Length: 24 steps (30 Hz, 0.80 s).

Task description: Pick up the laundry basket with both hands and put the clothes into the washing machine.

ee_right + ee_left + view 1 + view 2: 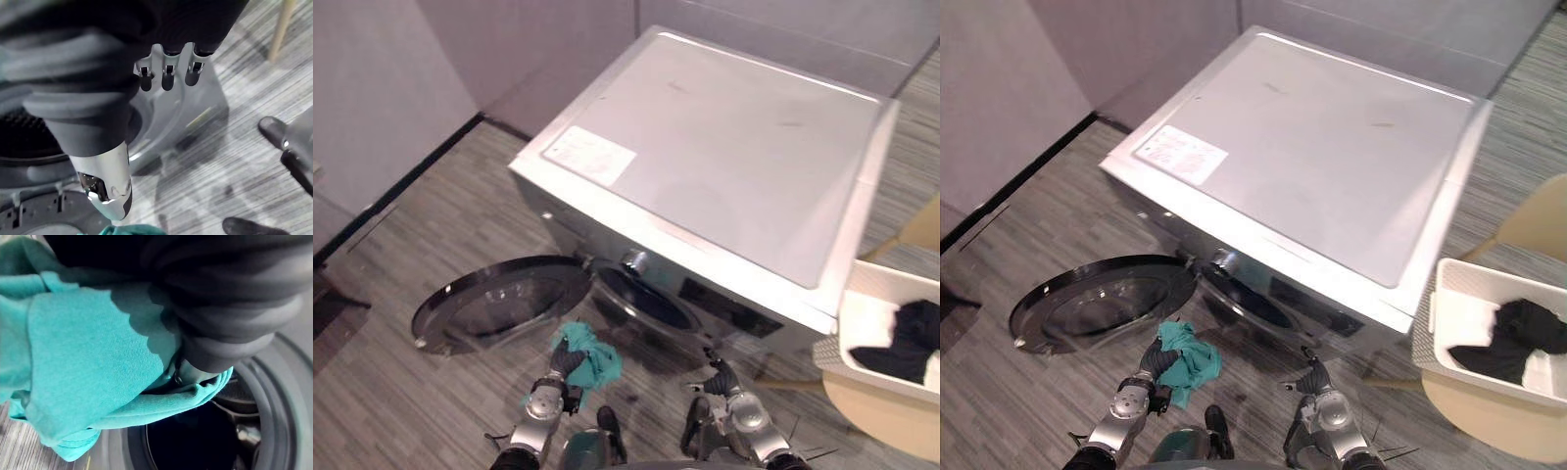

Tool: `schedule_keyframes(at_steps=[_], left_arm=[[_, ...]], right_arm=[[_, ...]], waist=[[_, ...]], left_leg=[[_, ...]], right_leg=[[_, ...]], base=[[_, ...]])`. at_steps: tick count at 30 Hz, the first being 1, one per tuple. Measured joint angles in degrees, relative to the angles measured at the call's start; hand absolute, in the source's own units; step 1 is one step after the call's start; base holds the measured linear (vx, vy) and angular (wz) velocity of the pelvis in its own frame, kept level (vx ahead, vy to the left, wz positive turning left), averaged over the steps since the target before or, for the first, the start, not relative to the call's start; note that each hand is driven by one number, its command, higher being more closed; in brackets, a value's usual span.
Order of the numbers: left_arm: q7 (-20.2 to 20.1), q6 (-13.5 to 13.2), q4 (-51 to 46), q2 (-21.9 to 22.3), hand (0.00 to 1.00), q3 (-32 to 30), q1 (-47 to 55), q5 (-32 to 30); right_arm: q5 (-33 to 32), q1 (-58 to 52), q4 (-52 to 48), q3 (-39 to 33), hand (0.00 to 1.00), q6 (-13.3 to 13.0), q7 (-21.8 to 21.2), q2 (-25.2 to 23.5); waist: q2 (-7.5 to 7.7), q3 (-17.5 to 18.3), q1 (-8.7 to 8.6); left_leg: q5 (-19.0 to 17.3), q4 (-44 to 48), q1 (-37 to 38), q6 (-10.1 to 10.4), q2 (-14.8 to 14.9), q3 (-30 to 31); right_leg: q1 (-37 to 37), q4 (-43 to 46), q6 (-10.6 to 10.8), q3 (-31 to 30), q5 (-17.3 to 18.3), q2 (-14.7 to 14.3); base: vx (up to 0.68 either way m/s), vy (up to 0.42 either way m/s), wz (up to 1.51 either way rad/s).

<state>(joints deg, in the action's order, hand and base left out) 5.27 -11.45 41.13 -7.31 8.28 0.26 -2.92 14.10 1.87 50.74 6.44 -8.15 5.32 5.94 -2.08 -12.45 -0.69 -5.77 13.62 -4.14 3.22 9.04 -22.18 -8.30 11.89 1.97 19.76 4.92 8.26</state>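
The left hand (564, 364) hangs before the washing machine (724, 166), fingers curled tight on a teal garment (597, 358) bunched just beside the open door (499, 299), which lies swung out over the floor. The left wrist view adds the dark drum opening (195, 440) right past that cloth. The right hand (722, 380) hovers near the machine's front; its wrist view shows relaxed fingers (167, 73) with nothing in them. The white laundry basket (1464, 318) sits well apart on a pale round table (1489, 421) by the machine's right corner, black clothes (1518, 338) inside
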Motion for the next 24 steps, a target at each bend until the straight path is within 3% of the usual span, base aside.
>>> schedule_keyframes(at_steps=[2, 3, 4, 7, 10, 13, 16, 19, 22, 24], left_arm=[[0.2, 0.02, 0.04, 1.35, 1.0, -1.49, 0.27, 0.42], [0.33, 0.04, 0.05, 1.75, 1.0, -1.94, 0.3, 0.87], [0.69, 0.05, 0.17, 2.51, 1.0, -2.15, 0.41, 1.24], [1.3, 0.0, 0.51, 3.4, 1.0, -2.06, 0.64, 2.88], [1.62, -0.03, 1.69, 3.5, 1.0, -2.2, -2.1, 6.05], [3.97, -0.1, 1.7, 2.16, 1.0, -2.47, -8.65, 12.07], [6.4, -0.29, 0.81, 2.42, 1.0, -4.09, -14.6, 18.68], [8.72, -1.4, -2.88, 3.27, 1.0, -4.56, -21.08, 27.35], [10.11, -2.66, -9.61, 4.38, 1.0, -8.13, -27.68, 33.74], [10.52, -3.65, -12.44, 4.9, 1.0, -10.01, -31.77, 37.45]], right_arm=[[-0.03, 0.29, 0.32, -0.07, 0.0, 0.08, 0.65, 0.94], [-0.04, 0.39, 0.35, -0.06, 0.0, 0.17, 0.97, 1.21], [-0.04, 0.65, 0.93, -0.11, 0.0, 0.62, 1.25, 1.76], [-0.21, 0.13, 1.26, -2.49, 0.0, 1.35, 2.4, 3.34], [-1.3, 0.49, 0.73, -2.98, 0.0, 1.36, 2.47, 4.65], [-3.21, 2.67, -2.26, -4.09, 0.0, 1.3, 2.65, 3.67], [-4.9, 5.9, -5.35, -4.37, 0.0, 1.23, 4.22, 3.57], [-8.41, 7.87, -10.03, -4.27, 0.0, 1.21, 6.0, 2.67], [-10.91, 11.05, -15.21, -4.32, 0.0, 1.14, 7.28, 1.26], [-11.34, 12.65, -18.62, -4.73, 0.0, 0.7, 8.42, 1.32]], waist=[[-0.17, -1.03, 0.79], [-0.24, -1.2, 1.2], [-0.8, -1.76, 1.54], [-1.73, -2.25, 1.04], [-1.97, -2.98, 0.56], [0.08, -9.26, -0.16], [0.31, -12.77, -0.8], [1.08, -14.06, -1.5], [3.04, -16.7, -1.57], [3.18, -17.13, -1.63]], left_leg=[[-0.86, 11.26, -4.33, 1.01, 3.51, 2.54], [-1.16, 13.7, -5.65, 1.11, 4.05, 4.12], [-3.23, 15.39, -6.95, 1.95, 3.82, 9.77], [-3.59, 10.29, -5.65, 2.51, 3.07, 15.82], [-4.82, 6.34, -5.41, 4.36, 2.82, 14.61], [-7.49, 16.34, -11.1, 3.14, 1.76, 12.11], [-12.83, 30.73, -20.32, 1.83, 2.89, 11.9], [-20.28, 41.65, -30.56, 0.16, 4.14, 12.26], [-24.35, 52.76, -40.79, -0.7, 5.31, 13.06], [-25.52, 58.09, -47.33, -1.2, 6.4, 13.56]], right_leg=[[0.12, -2.6, -1.11, -4.6, -1.38, -2.8], [-0.04, -2.91, -1.43, -5.76, -1.79, -3.33], [-0.13, -3.28, -1.68, -7.81, -2.38, -4.32], [-1.04, -1.66, -1.52, -11.78, -2.35, -5.53], [-7.21, 4.57, 0.15, -15.04, -1.2, -5.75], [-15.07, 16.15, 1.09, -16.13, 0.68, -3.05], [-23.6, 27.31, 1.57, -17.39, 4.25, -2.1], [-34.44, 38.72, 2.04, -17.68, 9.08, -1.03], [-44.62, 48.95, 1.91, -18.42, 12.13, -0.16], [-50.86, 53.12, 1.65, -18.63, 12.3, -0.13]], base=[[0.0, -0.246, -1.19], [0.02, -0.206, -1.3], [0.06, -0.063, -1.01], [0.06, 0.022, -0.94], [0.03, 0.129, -0.71], [-0.15, 0.135, -0.28], [-0.23, 0.082, -0.19], [-0.23, 0.049, 0.09], [-0.31, 0.017, 0.1], [-0.25, -0.005, -0.11]])
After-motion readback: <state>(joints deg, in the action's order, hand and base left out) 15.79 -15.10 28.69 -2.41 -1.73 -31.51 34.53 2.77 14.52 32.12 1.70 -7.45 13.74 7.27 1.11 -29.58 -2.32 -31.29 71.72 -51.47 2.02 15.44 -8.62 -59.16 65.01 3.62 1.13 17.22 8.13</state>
